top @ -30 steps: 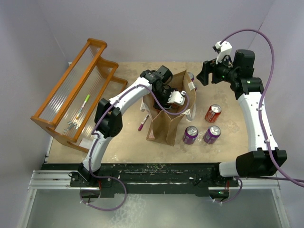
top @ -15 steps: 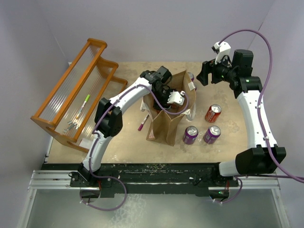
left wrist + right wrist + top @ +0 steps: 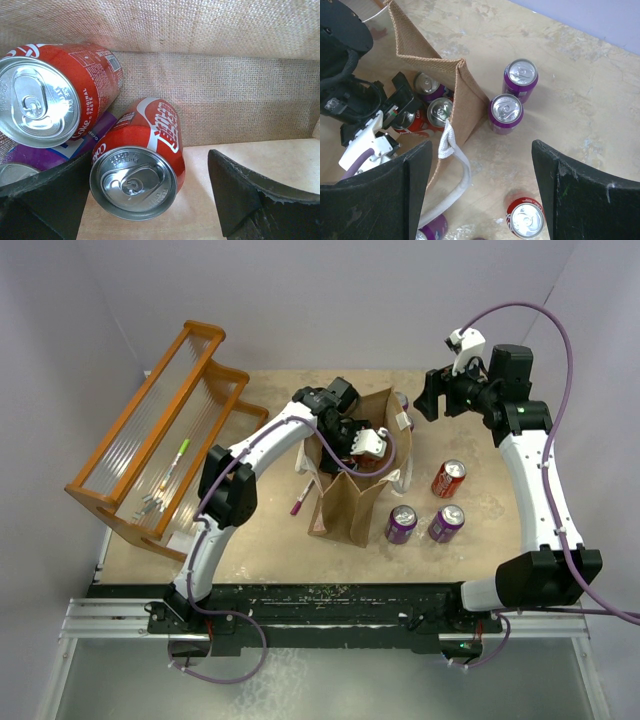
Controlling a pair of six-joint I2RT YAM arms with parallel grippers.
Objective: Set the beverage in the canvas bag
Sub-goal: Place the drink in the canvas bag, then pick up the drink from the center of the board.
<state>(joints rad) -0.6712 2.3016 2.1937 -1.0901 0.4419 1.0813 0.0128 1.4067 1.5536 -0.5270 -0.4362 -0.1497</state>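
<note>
1. The tall tan-brown woven canvas bag (image 3: 345, 508) with white loop handles stands upright in the middle of the speckled beige surface (image 3: 270, 540), its mouth open.
2. The left arm reaches down into the bag. The left fingers (image 3: 250, 195) are spread apart on either side of a red cola can (image 3: 145, 145).
3. That red cola can lies tilted on the bag's floor, its silver top facing the wrist camera. The finger on the right of the wrist view is clear of it. Whether the other finger touches its rim cannot be told.
4. A second red can (image 3: 55, 95) lies just beside it, resting on a buried purple can (image 3: 35, 157) against the woven wall.
5. The right fingers (image 3: 580, 195) hang high beyond the bag's far right corner, wide apart, with nothing between them.
6. Outside the bag, an upright purple can (image 3: 401, 524) stands near its right side, and a twin purple can (image 3: 446, 523) stands just beside that. A lone red can (image 3: 448, 478) stands behind them.
7. An orange slatted rack (image 3: 150, 440) stands at the left, well apart from the bag.
</note>
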